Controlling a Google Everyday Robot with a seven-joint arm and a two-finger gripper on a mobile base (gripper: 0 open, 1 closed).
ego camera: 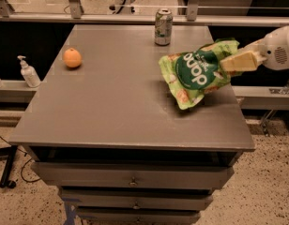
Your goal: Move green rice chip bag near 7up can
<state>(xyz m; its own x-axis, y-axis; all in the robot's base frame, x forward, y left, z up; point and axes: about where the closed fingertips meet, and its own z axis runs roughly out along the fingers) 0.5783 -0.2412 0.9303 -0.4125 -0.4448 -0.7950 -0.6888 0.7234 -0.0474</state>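
The green rice chip bag (197, 72) is light green with a dark green circle and white letters. It hangs tilted above the right side of the grey table (111, 107), its lower end close to the surface. My gripper (229, 62) comes in from the right on a white arm and is shut on the bag's right end. The 7up can (163, 26) stands upright at the far edge of the table, behind and a little left of the bag, apart from it.
An orange fruit (72, 58) lies on the left part of the table. A soap dispenser (28, 72) stands on a ledge off the table's left side. A rail runs behind the table. Drawers sit below the front edge.
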